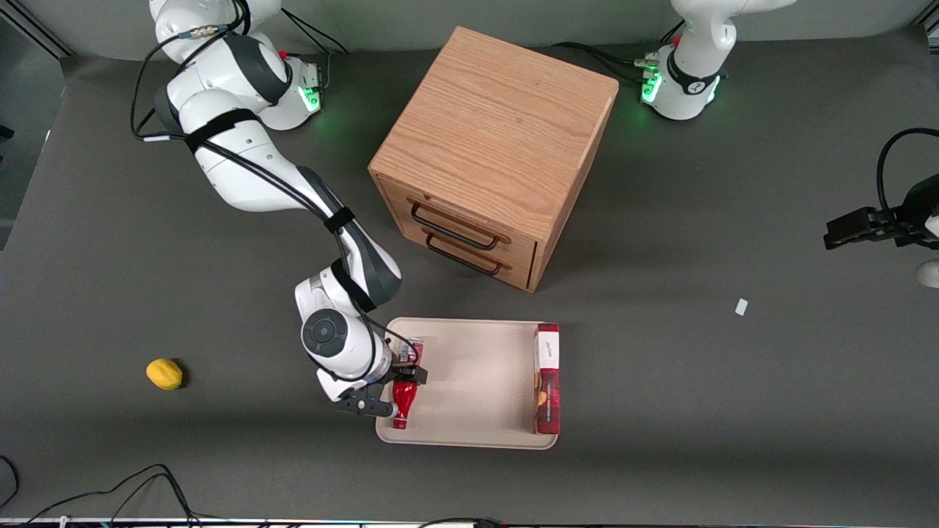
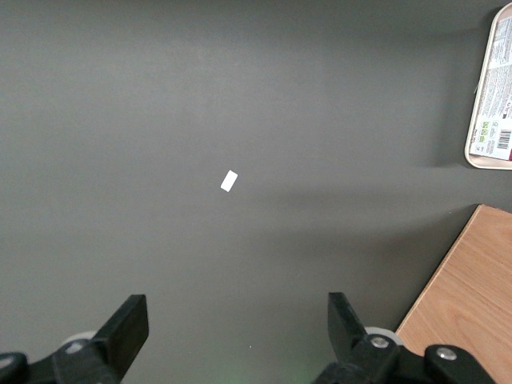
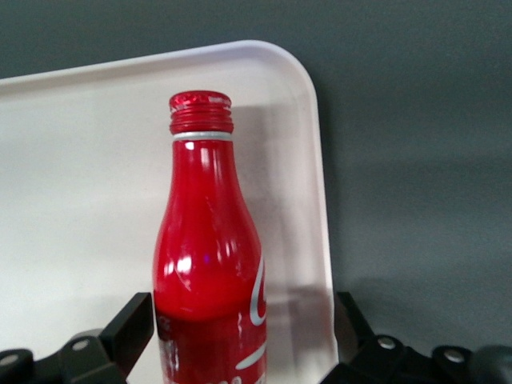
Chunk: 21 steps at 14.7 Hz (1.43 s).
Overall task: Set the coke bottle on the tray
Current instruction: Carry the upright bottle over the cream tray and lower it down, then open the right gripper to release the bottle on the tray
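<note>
Front view, with the right wrist view as a close-up: we see the coke bottle [image 1: 402, 402] lying on the tray [image 1: 477, 381], close to the rim at the working arm's end, its cap pointing toward the front camera. The wrist view shows the bottle [image 3: 208, 256] between the two fingers [image 3: 128, 328] of the claw [image 1: 396, 392], which stand spread with a visible gap on the right side, so we judge the claw is not pinching it. We judge the placement essentially made, with the retreat outstanding. The main hazard is the bottle's round body: lying on its side just beside the low rim [image 3: 320, 200], it could roll if a finger brushes it on the way up, and might ride over the rim onto the tabletop [image 1: 183, 455]. A red-and-white box [image 1: 548, 378] lies along the tray's other end, well apart from the bottle. A yellow fruit [image 1: 164, 373] sits on the tabletop, clear of the work.
</note>
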Each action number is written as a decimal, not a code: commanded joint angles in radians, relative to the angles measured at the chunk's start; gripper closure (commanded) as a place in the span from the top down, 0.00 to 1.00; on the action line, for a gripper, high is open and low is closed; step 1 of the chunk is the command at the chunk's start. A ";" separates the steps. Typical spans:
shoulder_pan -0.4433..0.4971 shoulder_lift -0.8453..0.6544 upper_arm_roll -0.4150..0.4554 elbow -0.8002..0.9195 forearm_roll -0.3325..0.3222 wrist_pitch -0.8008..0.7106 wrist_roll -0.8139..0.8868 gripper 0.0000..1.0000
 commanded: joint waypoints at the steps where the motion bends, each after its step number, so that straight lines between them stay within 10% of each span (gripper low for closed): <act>1: 0.015 -0.012 -0.012 0.004 -0.027 0.009 0.035 1.00; 17: -0.138 -0.490 0.011 -0.326 -0.042 -0.160 -0.137 1.00; 21: -0.250 -0.753 0.026 -0.632 0.092 -0.152 -0.304 1.00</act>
